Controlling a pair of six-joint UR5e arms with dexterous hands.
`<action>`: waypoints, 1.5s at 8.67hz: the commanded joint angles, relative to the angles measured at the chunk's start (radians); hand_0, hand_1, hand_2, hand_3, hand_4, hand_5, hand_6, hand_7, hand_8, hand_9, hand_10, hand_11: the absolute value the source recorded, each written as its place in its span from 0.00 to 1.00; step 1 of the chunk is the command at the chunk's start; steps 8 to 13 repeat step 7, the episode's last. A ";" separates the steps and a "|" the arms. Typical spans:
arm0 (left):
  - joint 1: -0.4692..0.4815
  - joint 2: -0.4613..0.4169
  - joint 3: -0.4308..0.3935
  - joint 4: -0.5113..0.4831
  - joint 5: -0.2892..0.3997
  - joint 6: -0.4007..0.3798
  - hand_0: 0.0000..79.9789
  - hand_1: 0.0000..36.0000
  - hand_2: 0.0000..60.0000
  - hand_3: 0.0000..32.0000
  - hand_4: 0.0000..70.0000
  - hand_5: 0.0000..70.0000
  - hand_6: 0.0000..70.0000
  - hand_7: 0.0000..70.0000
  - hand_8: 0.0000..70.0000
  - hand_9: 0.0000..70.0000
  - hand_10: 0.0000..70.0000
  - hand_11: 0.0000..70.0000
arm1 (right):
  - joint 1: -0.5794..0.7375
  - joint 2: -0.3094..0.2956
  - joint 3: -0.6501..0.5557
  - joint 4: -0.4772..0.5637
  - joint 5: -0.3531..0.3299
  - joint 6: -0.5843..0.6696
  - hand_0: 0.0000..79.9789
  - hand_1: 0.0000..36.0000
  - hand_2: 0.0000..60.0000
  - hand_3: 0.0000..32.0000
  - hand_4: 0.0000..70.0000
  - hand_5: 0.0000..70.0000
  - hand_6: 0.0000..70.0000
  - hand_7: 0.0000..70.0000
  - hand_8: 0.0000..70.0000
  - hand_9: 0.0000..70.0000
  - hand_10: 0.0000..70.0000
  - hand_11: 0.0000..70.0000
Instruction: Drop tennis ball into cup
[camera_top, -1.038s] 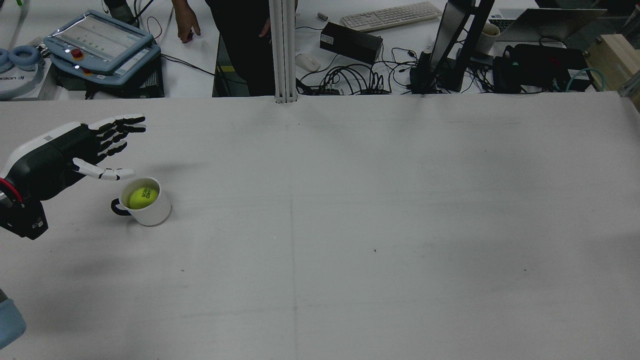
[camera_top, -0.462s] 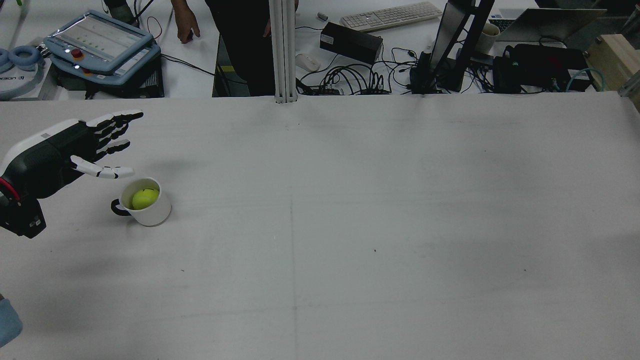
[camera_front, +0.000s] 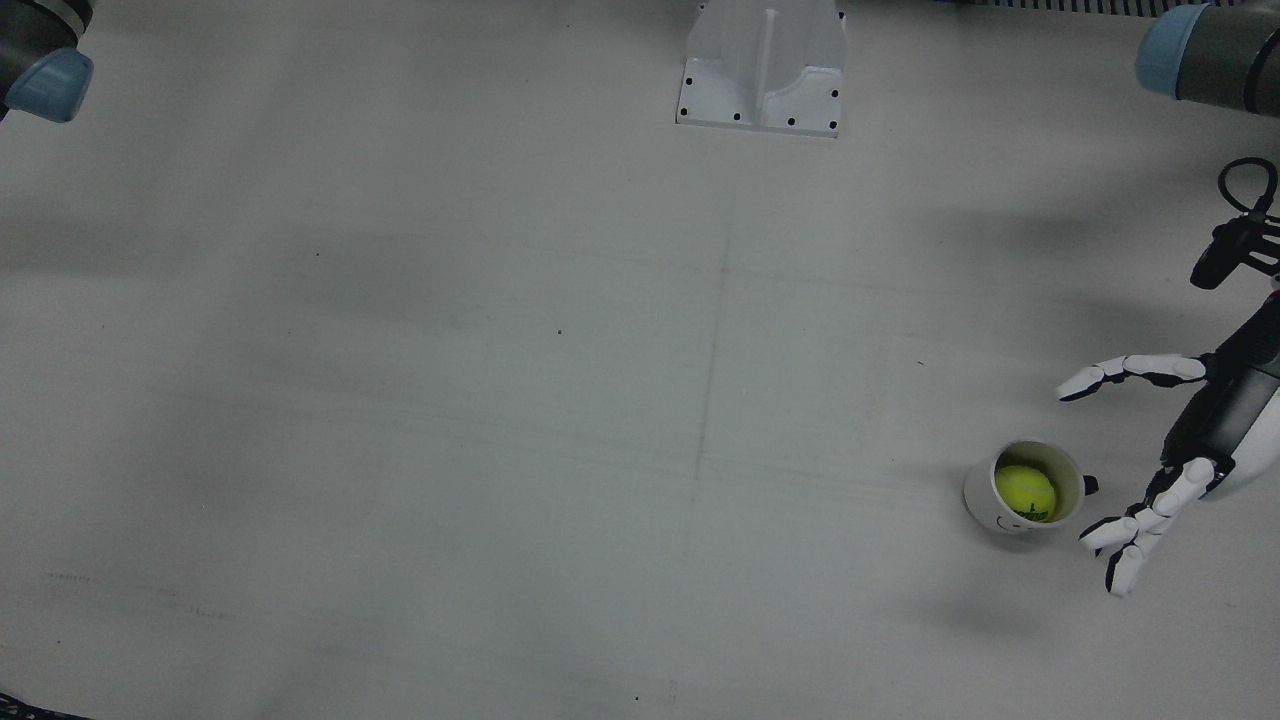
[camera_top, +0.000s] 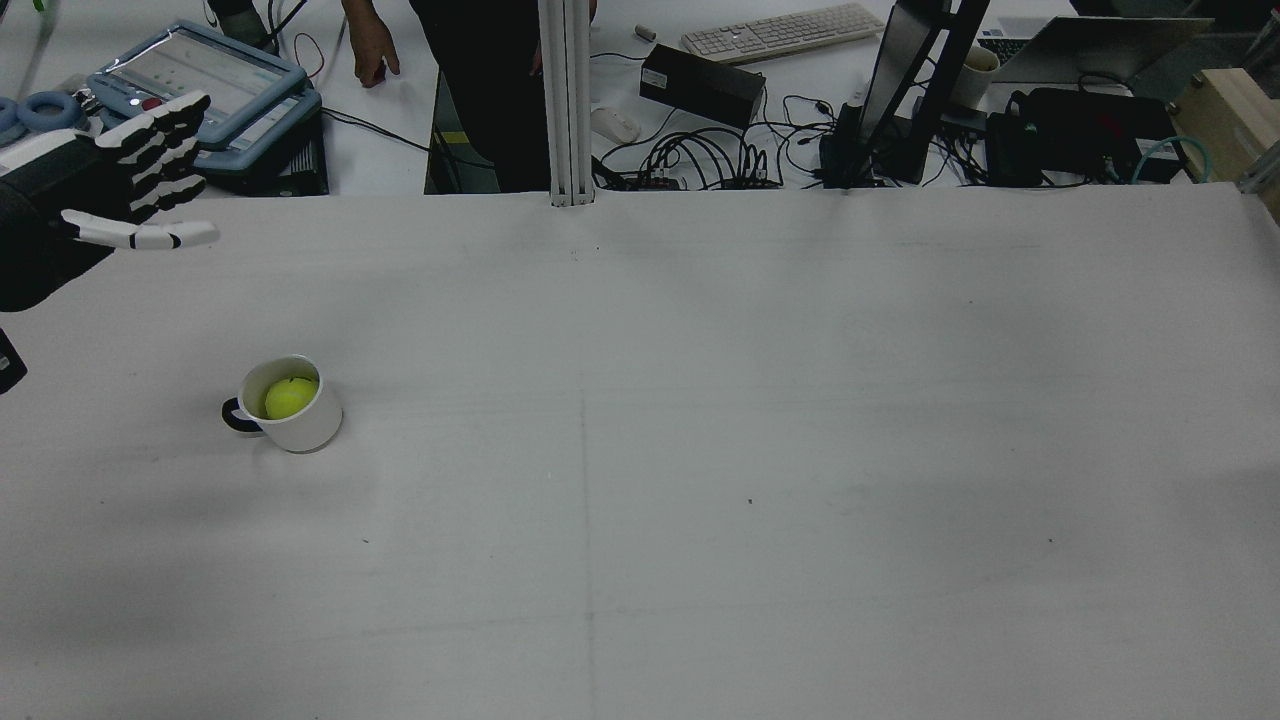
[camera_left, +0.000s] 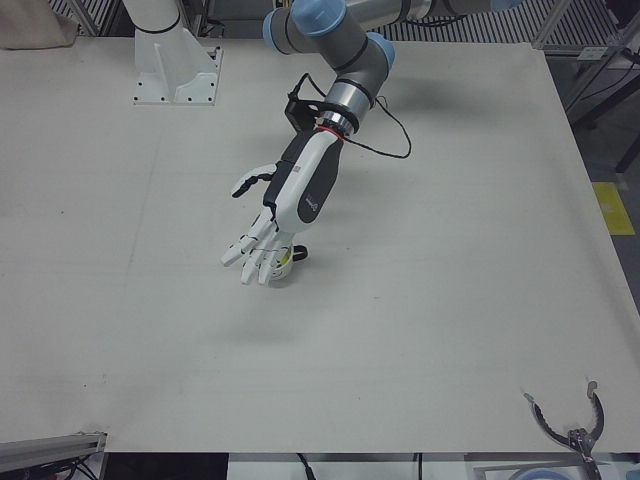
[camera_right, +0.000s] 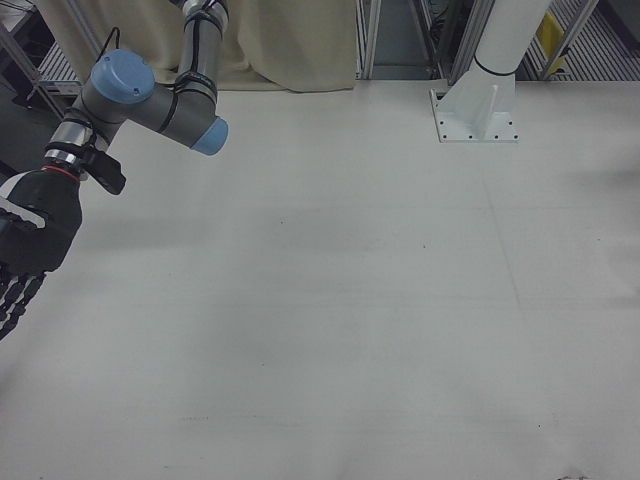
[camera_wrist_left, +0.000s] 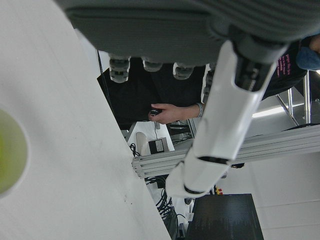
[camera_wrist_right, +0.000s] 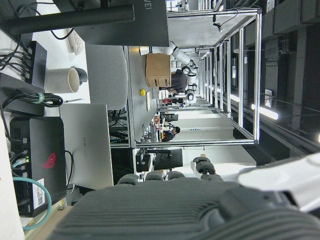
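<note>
A: What is changing?

B: The left robot hand (camera_top: 120, 200), fingers spread and holding nothing, is lifting clear of the white mug (camera_top: 292, 404). The tennis ball (camera_top: 290, 397) is sitting inside it on the tabletop (camera_top: 700, 450), so the drop appears complete.

A: Orientation?

B: The mug is standing upright, long axis vertical, handle (camera_top: 236, 416) pointing toward the left arm. The right robot hand (camera_right: 25, 250) is idling; its fingers are fully open.

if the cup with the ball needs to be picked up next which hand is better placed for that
Left. The left hand hangs open right beside the cup holding the tennis ball. The right hand is at the table's opposite edge.
</note>
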 joint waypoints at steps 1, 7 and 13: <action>-0.264 -0.030 0.060 -0.055 0.045 0.050 0.63 0.79 0.73 0.00 0.00 0.09 0.00 0.00 0.00 0.00 0.02 0.06 | 0.000 0.000 0.000 0.000 0.000 0.000 0.00 0.00 0.00 0.00 0.00 0.00 0.00 0.00 0.00 0.00 0.00 0.00; -0.369 0.073 0.071 -0.088 0.065 0.047 0.65 0.92 0.82 0.00 0.00 0.10 0.00 0.00 0.00 0.00 0.00 0.01 | 0.000 0.000 0.002 0.000 0.000 0.000 0.00 0.00 0.00 0.00 0.00 0.00 0.00 0.00 0.00 0.00 0.00 0.00; -0.369 0.073 0.071 -0.088 0.065 0.047 0.65 0.92 0.82 0.00 0.00 0.10 0.00 0.00 0.00 0.00 0.00 0.01 | 0.000 0.000 0.002 0.000 0.000 0.000 0.00 0.00 0.00 0.00 0.00 0.00 0.00 0.00 0.00 0.00 0.00 0.00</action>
